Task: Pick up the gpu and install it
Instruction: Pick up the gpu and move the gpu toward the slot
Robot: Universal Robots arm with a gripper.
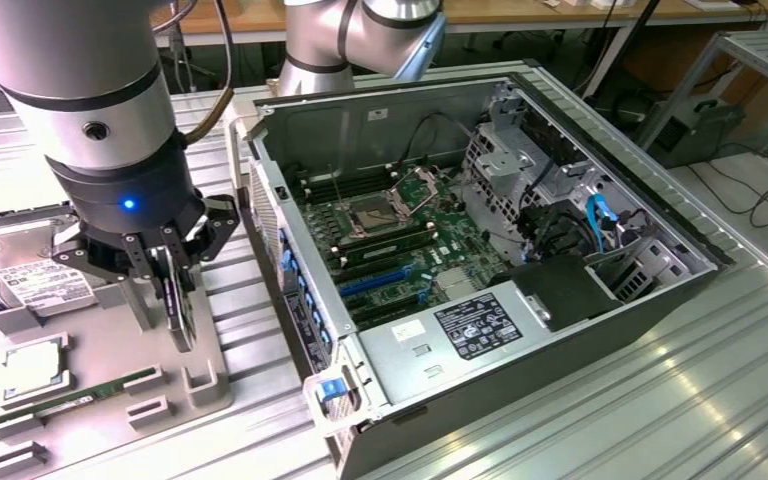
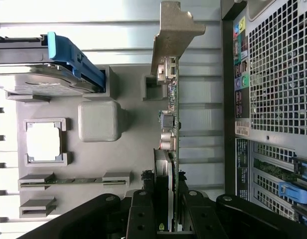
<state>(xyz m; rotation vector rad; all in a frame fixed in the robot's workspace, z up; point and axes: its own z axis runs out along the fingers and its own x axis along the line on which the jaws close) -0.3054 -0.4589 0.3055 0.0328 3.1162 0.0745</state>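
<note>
Gpu [image 1: 176,305] [image 2: 171,117] gripped edge-on by the end effector [image 1: 171,285] [image 2: 169,211], card hung downward from the fingers over the grey tray [image 1: 211,395], silver bracket [image 2: 175,30] at the end away from the fingers, open case [image 1: 357,130] set beside on the exterior view's right.

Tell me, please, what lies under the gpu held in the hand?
The grey holder tray lies under the gpu, which the hand grips. The strip of tray directly beneath the card is bare.

On parts tray [image 1: 111,325], at exterior view's left of computer case [image 1: 344,135]: hard drive [image 1: 24,275], processor [image 1: 35,362], memory stick [image 1: 91,393]; beside them, gpu [image 1: 175,300] upright in gripper [image 1: 171,268]
</note>
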